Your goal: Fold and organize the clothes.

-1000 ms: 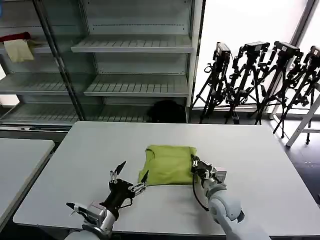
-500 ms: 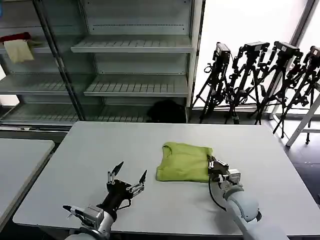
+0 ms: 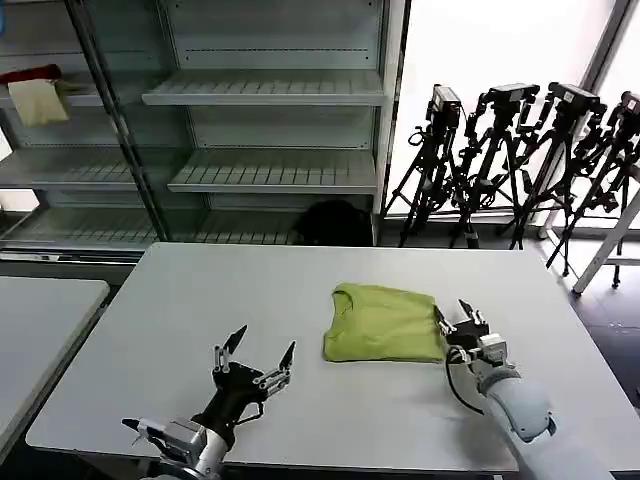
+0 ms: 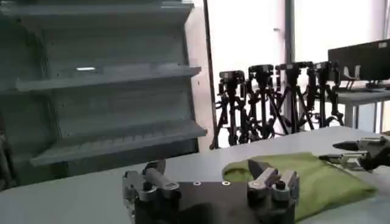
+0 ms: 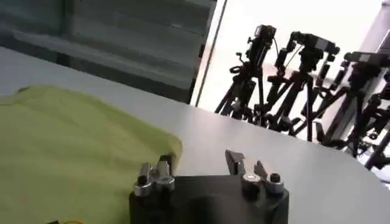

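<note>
the lime-green t-shirt (image 3: 385, 323) is lying as a compact, roughly square packet on the white table (image 3: 150, 320), its edges fairly even and no sleeve sticking out, so to my eye the folding itself is looking finished; no print is showing on the upper face. what seems to be remaining is only the organizing part, if the packet is meant to go somewhere tidier than the middle of the table, and i am not seeing anything that tells me where that would be

the right gripper (image 3: 462, 322) is sitting just off the shirt's edge, on the side away from the other arm, with its fingers spread apart and nothing between them. in the right wrist view the green fabric (image 5: 67, 152) is reaching right up to one finger (image 5: 159, 173) of the right gripper (image 5: 201, 165), close enough that i cannot tell whether it is touching the cloth or just clear of it, while the other finger is standing over bare table

the left gripper (image 3: 254, 352) is resting nearer the front of the table, fingers splayed wide and empty, with the shirt lying ahead of it and off toward the right arm, a clear strip of tabletop between them. from the left wrist view the packet (image 4: 317, 176) is lying beyond the left gripper (image 4: 210, 176)
</note>
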Controlling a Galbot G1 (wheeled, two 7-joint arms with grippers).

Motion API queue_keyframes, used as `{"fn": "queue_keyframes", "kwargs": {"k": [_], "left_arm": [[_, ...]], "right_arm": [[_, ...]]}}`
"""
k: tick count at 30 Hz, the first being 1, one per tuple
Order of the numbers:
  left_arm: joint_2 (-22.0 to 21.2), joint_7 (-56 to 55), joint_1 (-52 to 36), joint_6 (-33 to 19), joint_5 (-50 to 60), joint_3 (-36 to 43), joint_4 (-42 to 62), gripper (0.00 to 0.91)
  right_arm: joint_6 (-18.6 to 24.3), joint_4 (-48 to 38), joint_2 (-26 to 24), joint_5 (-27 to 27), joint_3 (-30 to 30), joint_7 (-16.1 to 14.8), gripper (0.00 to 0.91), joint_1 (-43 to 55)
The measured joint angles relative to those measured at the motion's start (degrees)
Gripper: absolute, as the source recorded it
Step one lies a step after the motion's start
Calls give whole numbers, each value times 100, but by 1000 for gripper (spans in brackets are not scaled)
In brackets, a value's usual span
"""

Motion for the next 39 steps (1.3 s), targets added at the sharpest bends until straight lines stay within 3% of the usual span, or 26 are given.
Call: {"fn": "queue_keyframes", "kwargs": {"k": [7,13,19,24,33,39], "left_arm": [[-34,-121,159,-122,143,122,-61,907],[-135,-195,382,-531,487,205,31,907],[-250,-287,672,-1318,797,159,270,907],[-255,-264,894,-1910,834,50,493,907],[-323,-233,1084,-2489,762,-66,754,907],[-369,-222,1171,-2719,771,-150,846,907]], "right_arm": [[-20,1107,-143,481,880,274,907,-917],[392,2257,-73,671,1707,676,907,-2338],[1262,2878,191,421,2011,1127,907,-3690],[2105,3060,343,204,2075,1319,907,-4549],[3541,3035,432,-49,2177,1241,907,-5471],[4099,2959,493,-63,2156,1139,907,-5699]]}}
